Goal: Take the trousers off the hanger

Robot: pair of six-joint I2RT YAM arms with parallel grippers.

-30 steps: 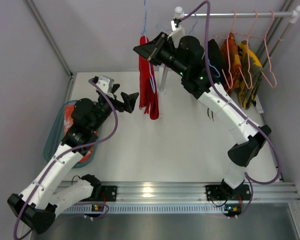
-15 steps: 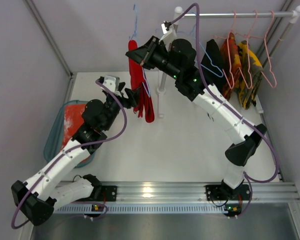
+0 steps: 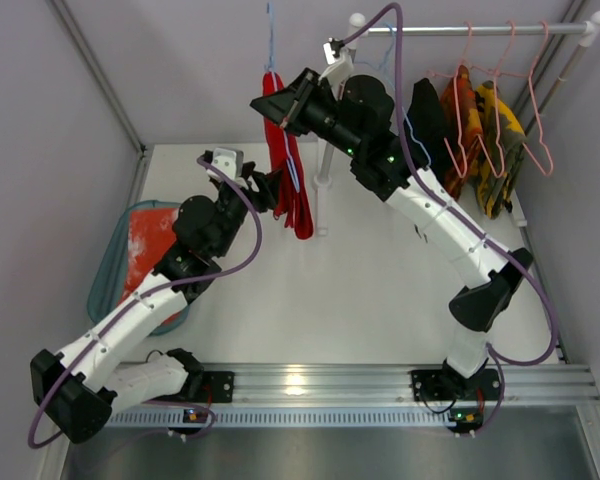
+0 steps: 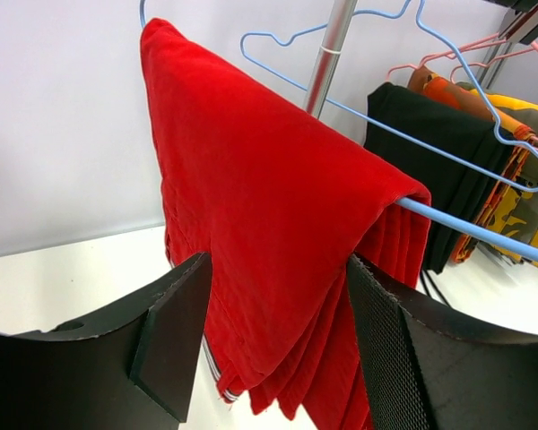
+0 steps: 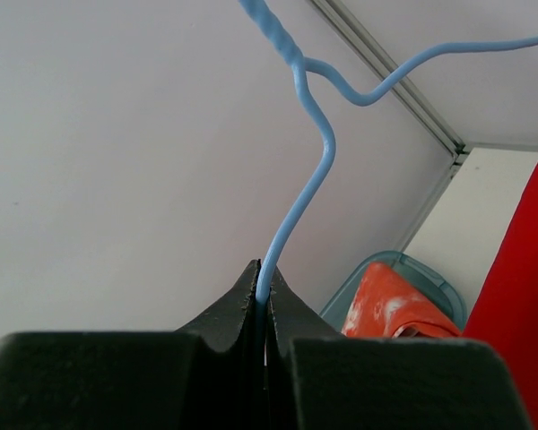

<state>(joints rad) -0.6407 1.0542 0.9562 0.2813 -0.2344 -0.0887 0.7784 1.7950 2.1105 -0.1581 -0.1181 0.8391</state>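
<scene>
Presently the right end effector, fully closed, is clamping the blue hanger; the left end effector, jaws apart, is straddling the red trousers draped over that hanger; grip deep before pulling.

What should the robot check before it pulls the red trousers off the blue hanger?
1. The right tool is shut on the blue hanger wire: ok.
2. The red trousers lie draped over the hanger's bar: ok.
3. The left tool has one finger on each side of the folds: ok.
4. The cloth is pinched tight by the left tool: not ok, its jaws stand apart.
5. The teal basket is in view on the left, with the orange-red trousers in it: ok.
</scene>
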